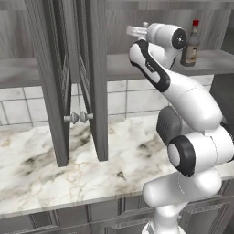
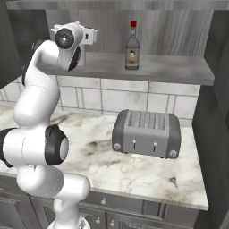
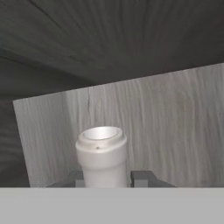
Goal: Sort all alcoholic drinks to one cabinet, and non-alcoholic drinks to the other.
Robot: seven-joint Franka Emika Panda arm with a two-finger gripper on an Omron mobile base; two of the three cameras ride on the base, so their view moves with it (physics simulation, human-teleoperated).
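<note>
A pale, smooth bottle (image 3: pixel 102 159) with a round lipped mouth is being gripped at the neck by the claw (image 3: pixel 107 178), inside a wood-grain cabinet (image 3: pixel 175 122). A tall dark bottle (image 2: pixel 132 47), red-capped, is being carried upright by the grey shelf (image 2: pixel 179 69). A ribbed metal toaster (image 2: pixel 146 133) is being borne by the marbled bench (image 2: pixel 134 167).

You see: grey four-slot toaster (image 2: pixel 146 133) on the marble countertop (image 2: pixel 134 172) | white tile backsplash (image 2: pixel 112 96) behind it | lower drawers (image 1: pixel 68 217) under the counter edge
</note>
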